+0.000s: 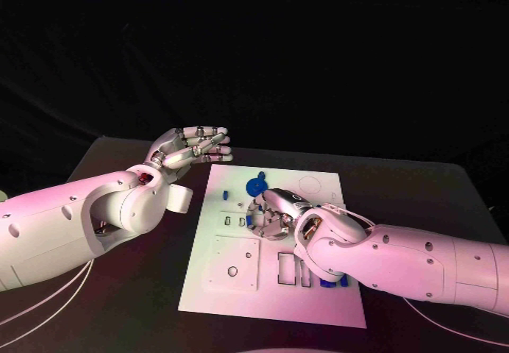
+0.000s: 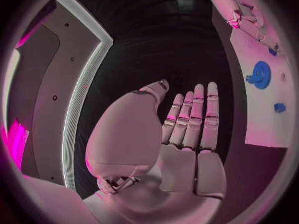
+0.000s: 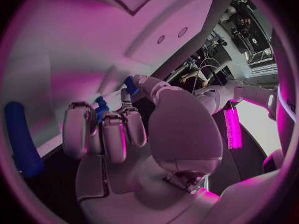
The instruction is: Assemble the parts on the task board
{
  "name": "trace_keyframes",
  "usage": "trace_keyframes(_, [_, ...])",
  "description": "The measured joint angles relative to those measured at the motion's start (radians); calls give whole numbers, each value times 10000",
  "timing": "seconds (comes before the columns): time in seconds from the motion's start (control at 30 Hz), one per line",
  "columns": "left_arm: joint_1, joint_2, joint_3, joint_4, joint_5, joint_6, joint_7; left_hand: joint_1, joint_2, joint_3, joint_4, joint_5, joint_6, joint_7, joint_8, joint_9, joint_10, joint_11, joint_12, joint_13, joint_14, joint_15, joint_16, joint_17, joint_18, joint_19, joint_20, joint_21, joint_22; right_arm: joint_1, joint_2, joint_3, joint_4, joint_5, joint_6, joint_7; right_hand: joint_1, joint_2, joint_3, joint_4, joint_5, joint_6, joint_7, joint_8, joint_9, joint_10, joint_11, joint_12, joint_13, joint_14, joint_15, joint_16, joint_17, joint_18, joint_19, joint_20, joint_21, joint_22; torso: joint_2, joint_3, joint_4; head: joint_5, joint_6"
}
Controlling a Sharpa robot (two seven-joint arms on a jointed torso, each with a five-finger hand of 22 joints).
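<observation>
The white rectangular task board point(image 1: 239, 290) lies mid-worktop, and the right hand point(image 1: 278, 213) is curled down over its middle, apparently pinching a small blue part point(image 3: 100, 109) to seat it. A round blue gear piece point(image 1: 256, 186) waits at the far edge, while the left hand point(image 1: 191, 149) hovers flat, fingers straight and empty, just off the board's far-left corner, probably staying clear.

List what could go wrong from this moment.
The right hand hovers fingers-down over the white board, hiding the slots beneath, so a small blue part at its fingers may be misplaced or dropped. Its forearm lies across the board's near corner and might sweep the blue piece there.
</observation>
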Motion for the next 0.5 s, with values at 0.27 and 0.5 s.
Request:
trace_keyframes(0.27, [0, -3, 0, -2, 0, 5, -5, 0, 0, 0, 0, 0, 0, 0, 0, 0, 0, 0, 0, 0, 0, 0, 0, -1, 0, 0, 0, 0, 1, -1, 5, 0, 9, -1, 10, 18, -48, -162, -274, 31, 0, -272, 98, -188, -94, -249, 113, -266, -1, -35, 107, 0, -1, 0, -54, 54, -122, -1, -4, -2, 6, -14, 24])
trace_keyframes(0.5, [-1, -9, 0, -1, 0, 8, -9, 0, 0, 0, 0, 0, 0, 0, -26, -2, 0, 0, 1, 0, 0, 0, -35, 3, -1, 0, 0, 0, 1, -5, -49, -1, 88, -3, 1, 77, -15, -190, -1116, 165, -549, -435, 138, -354, -161, -330, 123, -318, -2, -1, 141, 0, -2, 1, -51, 126, -182, -2, -1, -1, 6, -19, 28])
